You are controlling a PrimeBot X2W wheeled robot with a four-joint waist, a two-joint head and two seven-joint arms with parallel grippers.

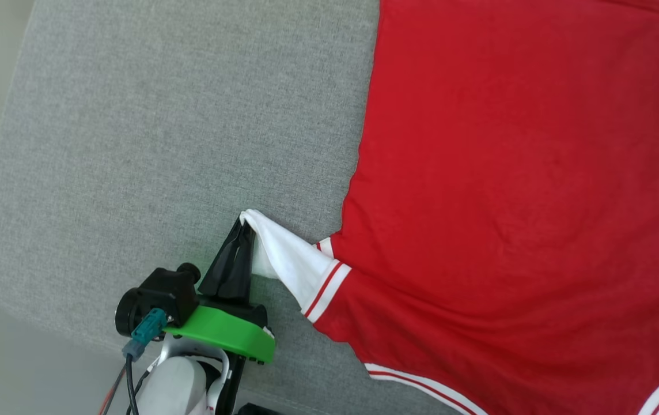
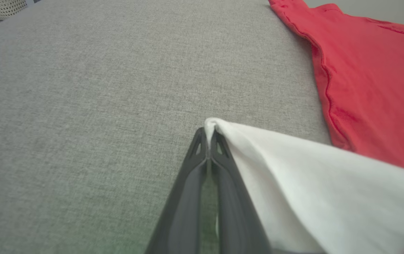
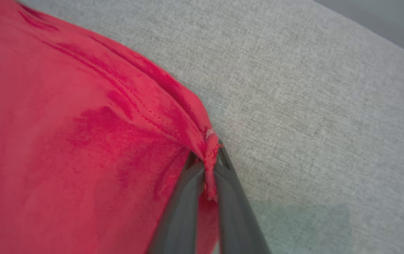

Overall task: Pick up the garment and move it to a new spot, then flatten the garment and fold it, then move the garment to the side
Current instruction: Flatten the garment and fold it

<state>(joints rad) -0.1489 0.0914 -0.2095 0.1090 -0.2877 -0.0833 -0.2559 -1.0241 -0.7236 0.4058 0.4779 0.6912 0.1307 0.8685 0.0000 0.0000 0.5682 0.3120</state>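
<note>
Left end effector (image 1: 243, 227) pinching garment (image 1: 508, 202) sleeve, grey cushion (image 1: 162, 144) beneath

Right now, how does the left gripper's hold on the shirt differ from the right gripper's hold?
The left gripper pinches the tip of the white sleeve; the right gripper pinches a bunched red hem corner. The left gripper's cloth is drawn out into a smooth point, while the right gripper's cloth is wrinkled and gathered at the grip. Both are shut on the garment, over the grey padded surface.
</note>
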